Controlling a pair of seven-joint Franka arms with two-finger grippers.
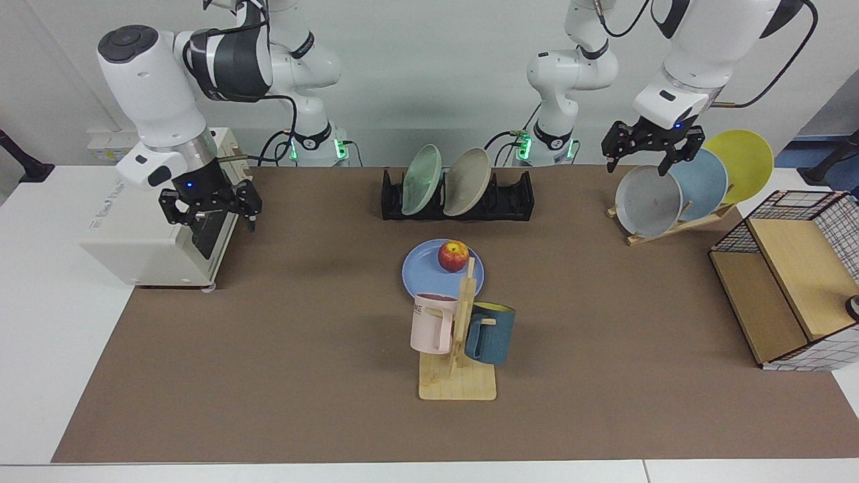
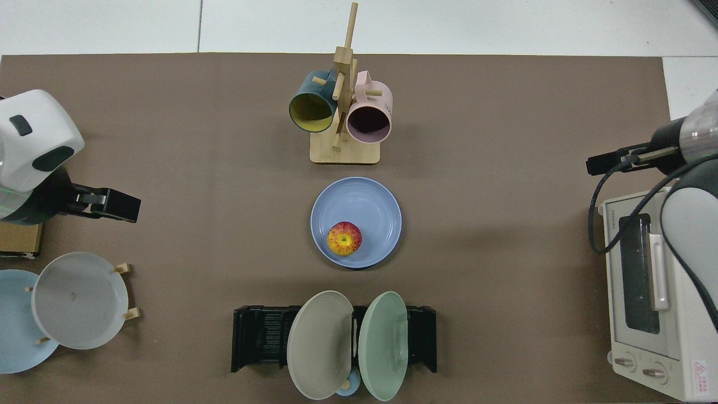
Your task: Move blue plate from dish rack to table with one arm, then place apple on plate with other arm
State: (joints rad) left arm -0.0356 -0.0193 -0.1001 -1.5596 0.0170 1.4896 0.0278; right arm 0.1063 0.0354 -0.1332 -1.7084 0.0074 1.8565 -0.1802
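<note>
A: Status? Where's the round matte periwinkle-blue plate (image 1: 429,274)?

B: Flat on the brown-matted table (image 1: 268,376), between the low black slotted dish rack (image 1: 458,198) and the wooden mug stand (image 1: 458,365). The small red apple with a yellow patch (image 1: 453,255) sits inside its rim, rack side. Task looks done.

A: Grippers?

B: Right gripper (image 1: 209,211) by the white toaster oven (image 1: 158,221), fingers apart, empty. Left gripper (image 1: 651,151) waits above the grey plate (image 1: 647,200), fingers apart, empty.

A: Handling, if redone?

B: Plate likely stiff, smooth, light: pinch the rim. Apple probably firm, rolls: grip across its widest part.

Brown table (image 1: 282,376) carries the plate (image 1: 424,276) mid-mat. Dish rack (image 1: 517,201) at the far edge, mug stand (image 1: 458,386) nearer, oven (image 1: 134,221) at one end.
</note>
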